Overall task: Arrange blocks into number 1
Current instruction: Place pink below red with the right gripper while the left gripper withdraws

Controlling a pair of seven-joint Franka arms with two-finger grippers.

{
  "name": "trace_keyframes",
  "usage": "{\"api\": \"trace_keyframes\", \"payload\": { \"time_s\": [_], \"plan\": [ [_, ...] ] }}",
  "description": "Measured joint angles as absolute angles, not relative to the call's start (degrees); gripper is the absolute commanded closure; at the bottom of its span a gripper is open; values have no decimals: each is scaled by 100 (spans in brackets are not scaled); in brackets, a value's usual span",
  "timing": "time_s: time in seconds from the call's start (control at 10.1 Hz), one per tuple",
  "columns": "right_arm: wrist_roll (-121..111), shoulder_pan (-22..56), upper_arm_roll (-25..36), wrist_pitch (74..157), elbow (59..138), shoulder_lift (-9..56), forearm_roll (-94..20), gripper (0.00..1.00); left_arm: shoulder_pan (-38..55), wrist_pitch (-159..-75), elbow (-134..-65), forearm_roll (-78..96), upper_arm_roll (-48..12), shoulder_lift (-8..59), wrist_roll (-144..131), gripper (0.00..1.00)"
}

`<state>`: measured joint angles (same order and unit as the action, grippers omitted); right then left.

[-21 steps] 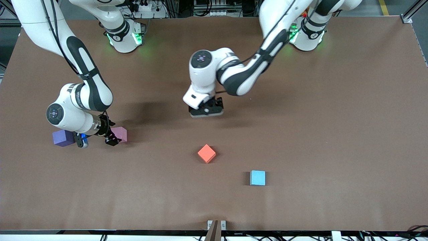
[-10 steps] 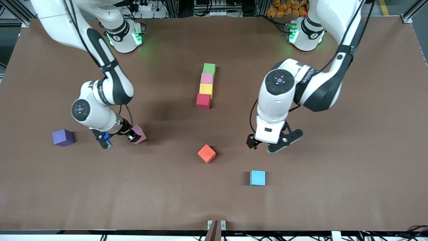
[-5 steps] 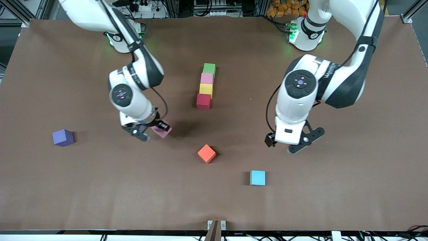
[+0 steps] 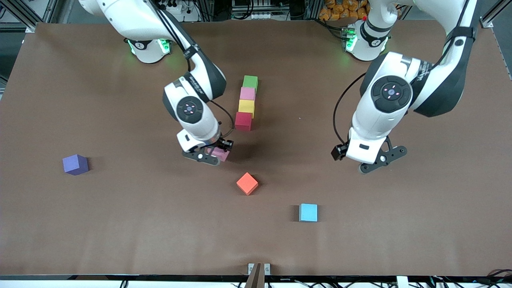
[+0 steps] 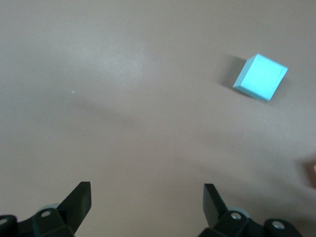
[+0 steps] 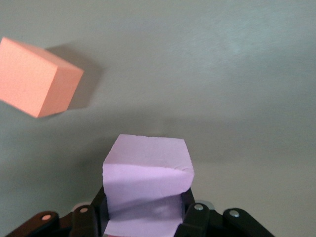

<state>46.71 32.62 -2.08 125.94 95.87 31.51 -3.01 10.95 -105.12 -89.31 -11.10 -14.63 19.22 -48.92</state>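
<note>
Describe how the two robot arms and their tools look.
Both arms are glossy white with black joint bands and a dark round cap on the wrist housing. Black cables run along each arm. Green lights glow at both bases. The left tool and the right tool each have two black fingers.

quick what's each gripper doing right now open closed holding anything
Left gripper: open, empty, over bare table toward the left arm's end.
Right gripper: closed on a pink block, in the air near the red block.
</note>
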Motion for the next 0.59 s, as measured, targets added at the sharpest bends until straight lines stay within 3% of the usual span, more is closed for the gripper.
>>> {"api": "trace_keyframes", "payload": {
  "time_s": [0.59],
  "plan": [
    [4105,3387,-528,12755,9487,3563,-301,100,1020,-10245,-9669,-679,-1016,651,-3309,0]
  ]
}}
